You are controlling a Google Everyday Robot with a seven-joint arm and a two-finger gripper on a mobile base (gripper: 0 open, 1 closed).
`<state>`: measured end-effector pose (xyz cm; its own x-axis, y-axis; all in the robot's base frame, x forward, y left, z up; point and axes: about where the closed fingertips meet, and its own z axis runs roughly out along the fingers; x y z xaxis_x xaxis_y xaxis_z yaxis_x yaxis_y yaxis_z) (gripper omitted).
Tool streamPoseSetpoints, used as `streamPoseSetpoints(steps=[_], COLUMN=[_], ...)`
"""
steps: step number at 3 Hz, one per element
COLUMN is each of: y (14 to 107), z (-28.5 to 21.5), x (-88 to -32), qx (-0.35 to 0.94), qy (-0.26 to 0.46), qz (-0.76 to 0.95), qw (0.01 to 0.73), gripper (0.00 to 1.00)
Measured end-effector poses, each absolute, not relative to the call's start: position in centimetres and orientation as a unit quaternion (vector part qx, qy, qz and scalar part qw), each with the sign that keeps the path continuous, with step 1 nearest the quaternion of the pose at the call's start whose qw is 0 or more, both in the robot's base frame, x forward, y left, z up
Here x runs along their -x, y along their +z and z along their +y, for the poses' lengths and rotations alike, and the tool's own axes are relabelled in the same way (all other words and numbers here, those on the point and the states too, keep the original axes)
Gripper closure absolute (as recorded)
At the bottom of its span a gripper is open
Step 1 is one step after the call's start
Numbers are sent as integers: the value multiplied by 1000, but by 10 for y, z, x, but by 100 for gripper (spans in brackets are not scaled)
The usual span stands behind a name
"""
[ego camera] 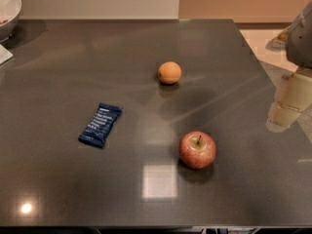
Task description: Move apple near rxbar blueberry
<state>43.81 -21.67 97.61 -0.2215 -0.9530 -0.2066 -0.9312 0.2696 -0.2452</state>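
The red apple (197, 150) with a short brown stem stands upright on the dark grey table (73, 57), right of centre toward the front. The navy-blue rxbar blueberry (100, 125) lies flat and slightly slanted on the table, well to the left of the apple and apart from it. My gripper (287, 106) is at the right edge of the view, a pale shape above the table's right side, to the right of the apple and farther back. It holds nothing that I can see.
A small orange round fruit (169, 72) sits behind the apple near the table's middle. A white bowl (7, 9) stands at the far left corner. The table's right edge runs close by the gripper, with floor beyond it.
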Motion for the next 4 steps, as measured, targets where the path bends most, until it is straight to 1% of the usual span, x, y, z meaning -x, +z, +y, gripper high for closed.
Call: streamPoseSetpoints(steps=[2, 4], y=[971, 936], z=[-209, -168], x=[-441, -435], qx=[611, 646], qy=[-20, 68], qz=[776, 740], qw=[158, 176], gripper=[0, 0])
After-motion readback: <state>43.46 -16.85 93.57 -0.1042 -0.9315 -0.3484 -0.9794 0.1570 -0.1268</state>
